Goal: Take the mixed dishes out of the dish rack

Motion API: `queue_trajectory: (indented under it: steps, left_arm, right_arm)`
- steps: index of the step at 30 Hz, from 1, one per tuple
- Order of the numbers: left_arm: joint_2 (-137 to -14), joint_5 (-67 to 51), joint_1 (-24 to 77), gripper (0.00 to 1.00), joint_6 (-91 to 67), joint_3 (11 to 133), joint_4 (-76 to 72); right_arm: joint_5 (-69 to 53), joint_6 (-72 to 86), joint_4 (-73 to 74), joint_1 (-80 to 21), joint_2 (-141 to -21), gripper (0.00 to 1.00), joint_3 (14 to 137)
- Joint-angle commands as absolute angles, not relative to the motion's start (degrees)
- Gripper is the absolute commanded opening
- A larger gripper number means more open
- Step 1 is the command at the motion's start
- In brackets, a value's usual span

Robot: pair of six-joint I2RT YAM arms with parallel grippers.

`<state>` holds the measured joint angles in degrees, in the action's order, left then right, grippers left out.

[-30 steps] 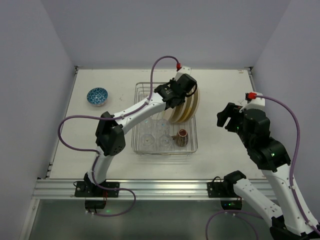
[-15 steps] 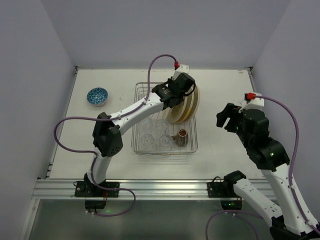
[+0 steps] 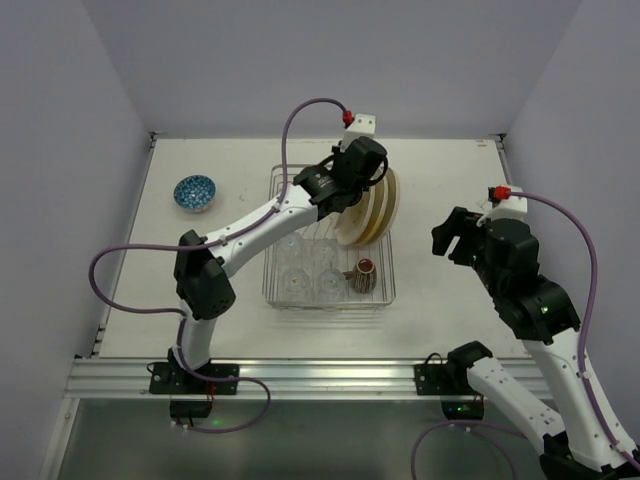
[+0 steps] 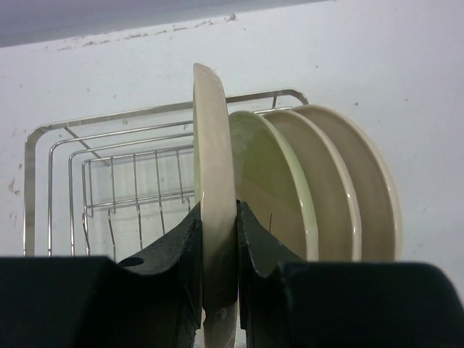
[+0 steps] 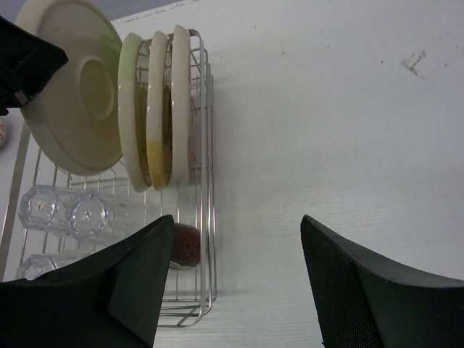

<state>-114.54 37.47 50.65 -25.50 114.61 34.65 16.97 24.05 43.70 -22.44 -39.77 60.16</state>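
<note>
Lavender walls [image 3: 330,60] enclose the white table [image 3: 450,180] bearing the dish rack [image 3: 384,292].

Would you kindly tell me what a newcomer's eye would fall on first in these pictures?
The eye goes first to the left gripper, its jaws shut on the rim of a cream plate in the far right part of the dish rack, beside three more plates standing on edge. Next come the right gripper, open over the bare table right of the rack, and the blue-patterned bowl, alone at the table's far left.
</note>
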Motion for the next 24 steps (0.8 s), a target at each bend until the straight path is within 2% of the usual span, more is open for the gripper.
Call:
queue_trajectory:
  steps: [1, 14, 24]
  left_arm:
    - [-108.1, 43.5, 51.2, 0.0, -23.4, 116.2, 26.4]
    - [-103.6, 44.9, 54.3, 0.0, -15.7, 114.3, 22.4]
    - [-95.3, 43.9, 55.9, 0.0, -2.6, 103.4, 15.3]
  right_arm:
    - [16.8, 23.0, 41.6, -22.2, -39.7, 0.73, 60.9]
    - [18.1, 24.1, 41.4, -22.2, -39.7, 0.72, 60.8]
    - [20.9, 26.5, 38.7, -22.1, -41.2, 0.74, 62.0]
